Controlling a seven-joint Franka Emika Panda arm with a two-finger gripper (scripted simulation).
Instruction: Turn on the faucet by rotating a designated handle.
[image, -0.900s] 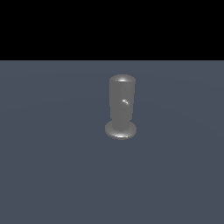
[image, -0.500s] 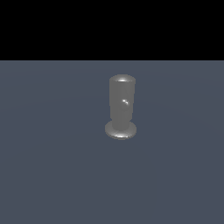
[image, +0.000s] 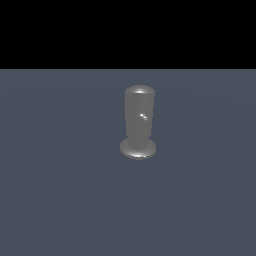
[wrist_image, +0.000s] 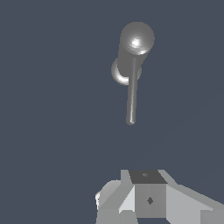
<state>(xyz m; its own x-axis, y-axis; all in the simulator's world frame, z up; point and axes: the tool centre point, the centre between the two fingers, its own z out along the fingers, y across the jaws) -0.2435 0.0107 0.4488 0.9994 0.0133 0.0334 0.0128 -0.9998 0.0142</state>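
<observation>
Grey faucet (wrist_image: 136, 41) stands untouched on the table (image: 60, 200); this is the approach step, the tool (wrist_image: 146, 205) well apart from the handle (wrist_image: 131, 98). Whether its jaws are parted I cannot tell, since the fingers seem cropped. Next, it probably must descend beside the rod's free end and push sideways.

Exterior view level and side-on, wrist view steeply from above, both on the faucet (image: 138, 124).

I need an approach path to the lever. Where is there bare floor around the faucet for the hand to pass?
The grey floor is bare on every side of the faucet. The only crowded strip is along the handle, which sticks out toward the exterior camera. In the wrist view the hand is apart from the rod's tip, with bare floor between.
</observation>
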